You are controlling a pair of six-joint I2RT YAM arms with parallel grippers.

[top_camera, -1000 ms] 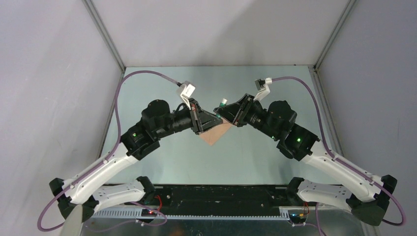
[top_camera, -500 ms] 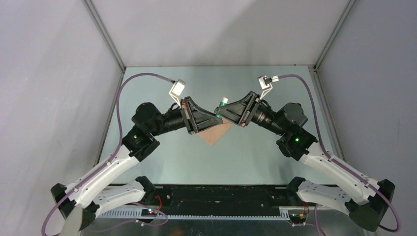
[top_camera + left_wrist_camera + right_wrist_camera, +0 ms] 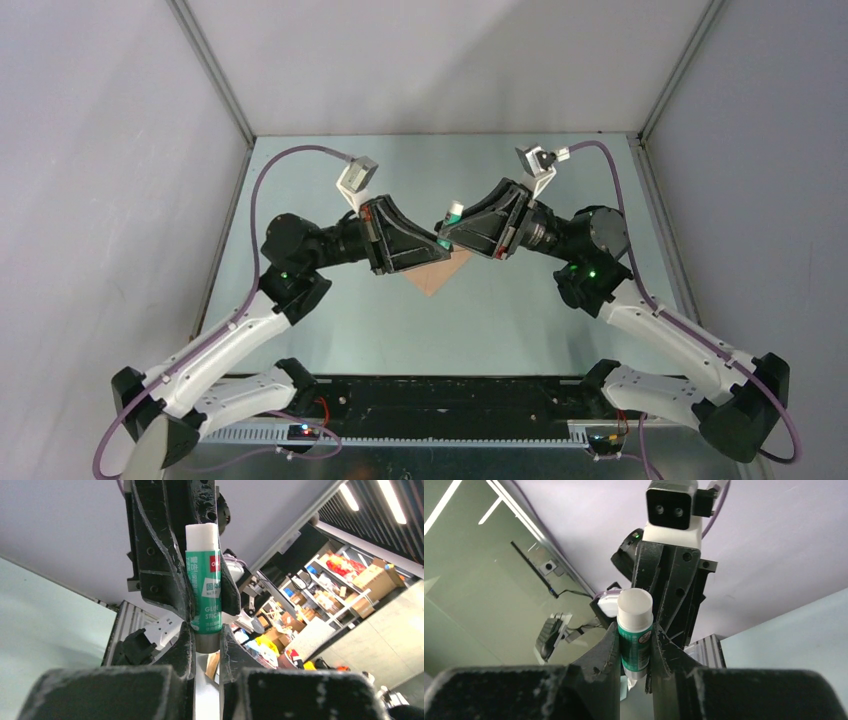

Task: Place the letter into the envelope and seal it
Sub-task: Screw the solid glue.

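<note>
A green glue stick (image 3: pixel 452 212) with a white cap is held upright in the air between both grippers. My left gripper (image 3: pixel 439 242) is shut on its grey base (image 3: pixel 207 642). My right gripper (image 3: pixel 446 231) is shut on its green body (image 3: pixel 634 635). The cap end (image 3: pixel 202 534) points up, tilted toward my right wrist camera. A flat tan paper (image 3: pixel 436 275) lies on the table below the grippers. Only one corner shows, so I cannot tell whether it is the envelope or the letter, and no flap shows.
The pale green table (image 3: pixel 520 320) is walled by white panels with metal corner posts (image 3: pixel 215 75). Purple cables (image 3: pixel 290 152) arc over both arms. The arm bases sit along the near rail (image 3: pixel 440 400).
Both wrists have tilted up and the elbows have moved slightly inward. The glue stick stays between the two grippers, slightly higher. The tan paper has not moved.
</note>
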